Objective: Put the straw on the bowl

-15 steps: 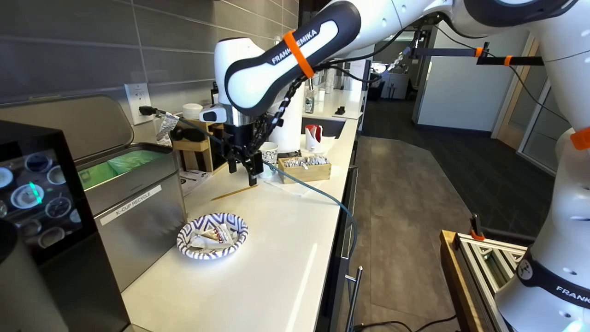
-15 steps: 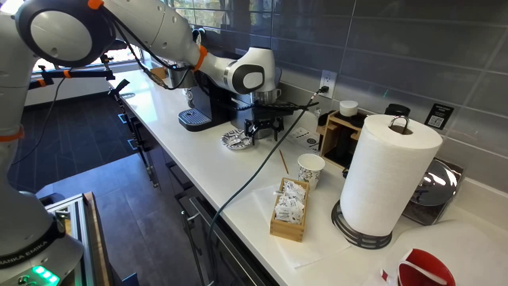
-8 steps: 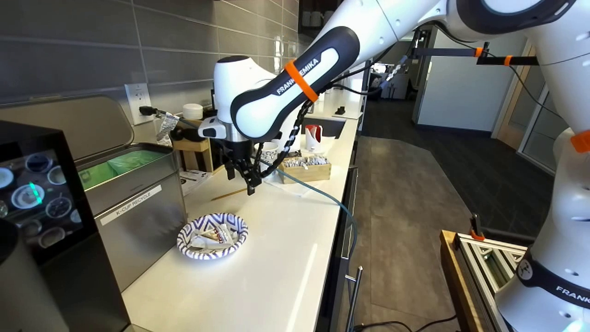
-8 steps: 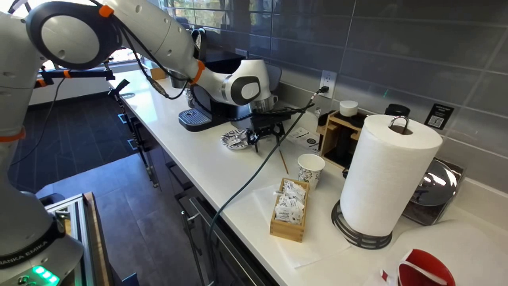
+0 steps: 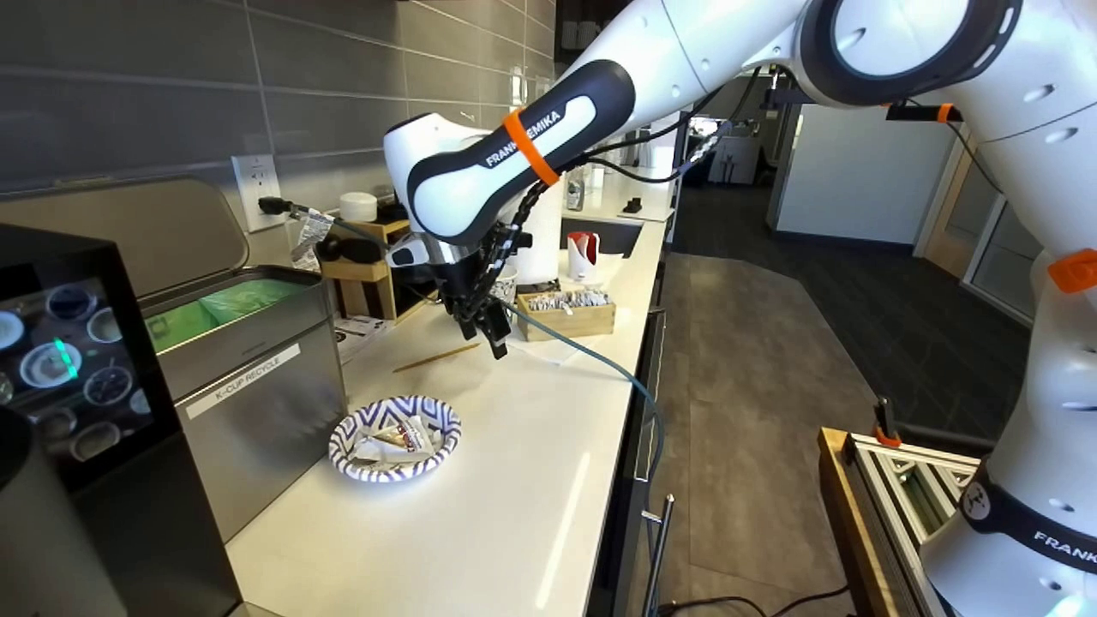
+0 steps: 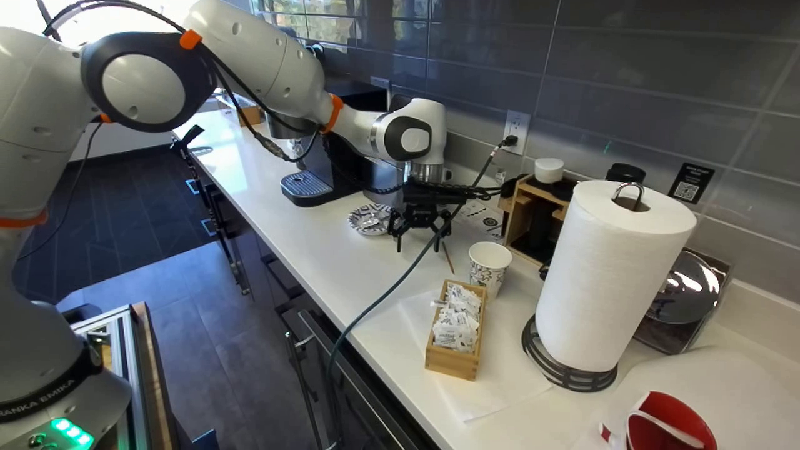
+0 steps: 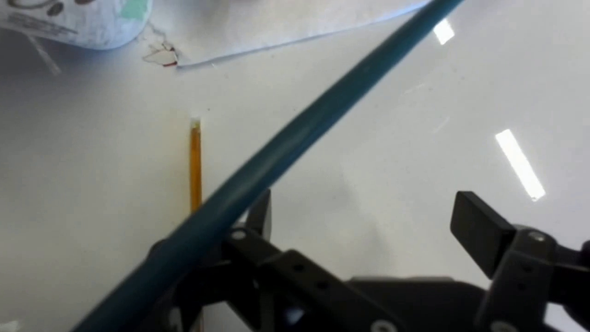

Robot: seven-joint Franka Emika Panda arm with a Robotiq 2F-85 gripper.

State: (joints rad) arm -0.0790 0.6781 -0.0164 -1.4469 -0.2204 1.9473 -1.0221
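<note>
A glossy wall of dark grey rectangular tiles is rising behind a long, white countertop, and black lower cabinets are lining its front. A smooth brown-grey floor is running beside them toward dark carpet-like flooring and a pale blue-grey wall. White glare is filling the far background; a narrow light streak is gleaming on the countertop.

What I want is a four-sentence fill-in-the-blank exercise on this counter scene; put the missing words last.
The label on the grey bin reads K-CUP ____.
The gripper is ____ (open or shut).
The straw lies ____ (inside or outside) the bowl.
The band around the arm is coloured ____.

Missing words: RECYCLE; open; outside; orange.
</note>
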